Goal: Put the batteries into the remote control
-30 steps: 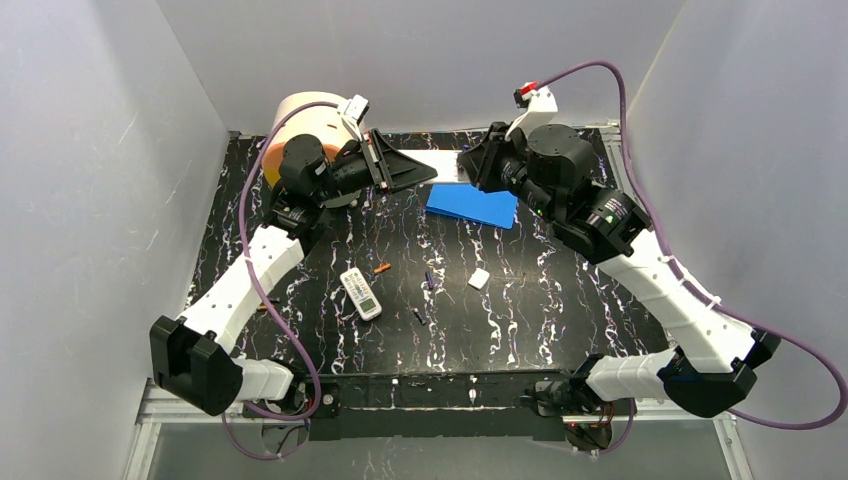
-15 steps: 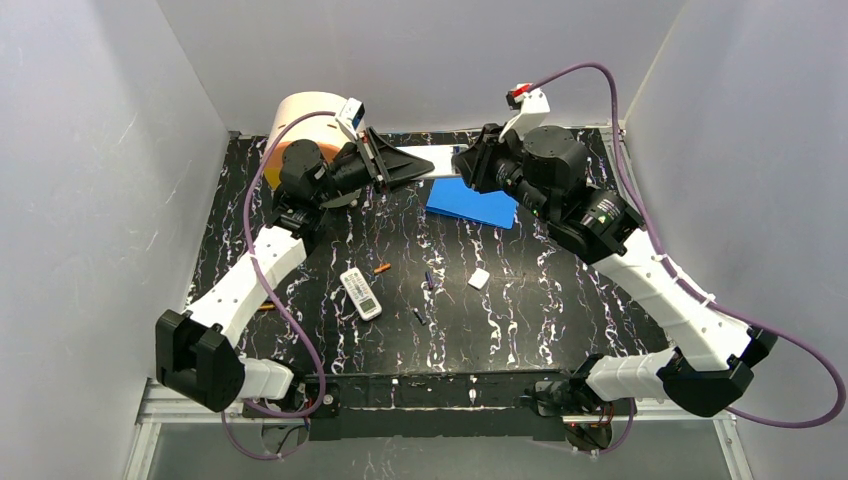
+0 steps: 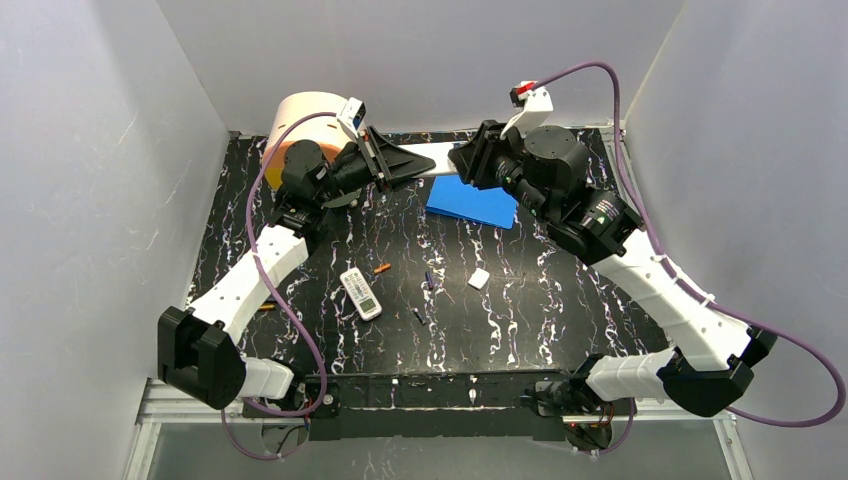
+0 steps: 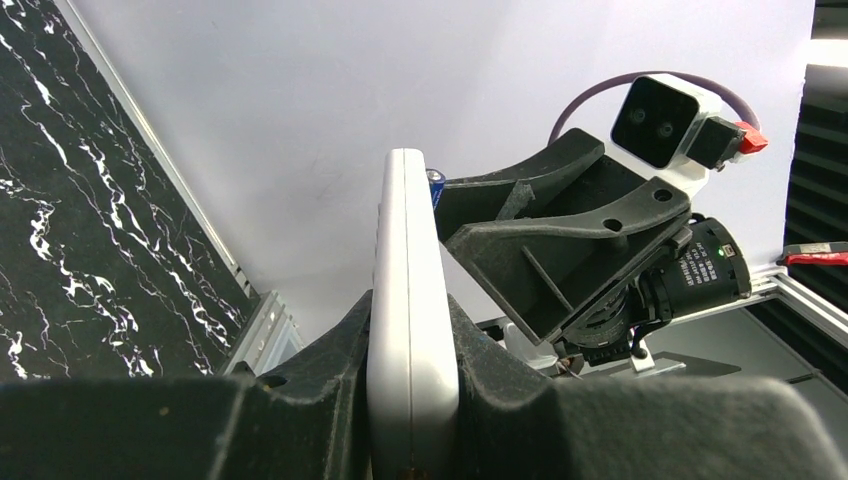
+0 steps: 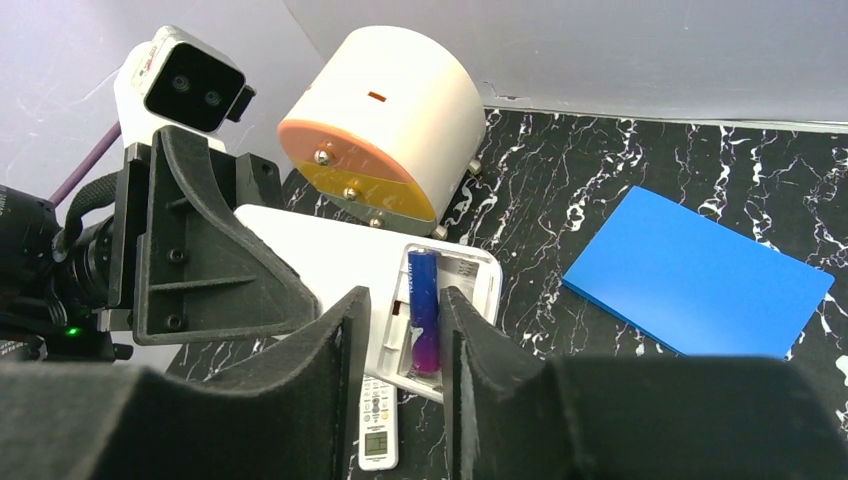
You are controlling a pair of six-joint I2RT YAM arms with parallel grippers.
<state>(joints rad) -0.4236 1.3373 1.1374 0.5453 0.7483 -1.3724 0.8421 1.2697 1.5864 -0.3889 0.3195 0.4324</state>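
A white remote control (image 3: 445, 160) hangs in the air at the back of the table, with my left gripper (image 3: 428, 160) shut on its sides (image 4: 405, 220). Its open battery bay faces my right wrist camera, and a purple battery (image 5: 422, 310) lies in it. My right gripper (image 5: 405, 292) is open at that bay. Its fingers straddle the battery, the right finger close beside it and the left one apart. More loose batteries lie on the black table: an orange one (image 3: 382, 268), a purple one (image 3: 429, 280) and a dark one (image 3: 418, 315).
A second, smaller remote with a display (image 3: 361, 293) lies mid-table. A small white piece (image 3: 479, 279) lies to its right. A blue card (image 3: 472, 205) lies below my right gripper. A round white and orange drum (image 3: 300, 115) stands at the back left. White walls enclose the table.
Both grippers have barely moved with the held remote between them. My right gripper's fingers stand wider apart than before. The things on the table have not moved.
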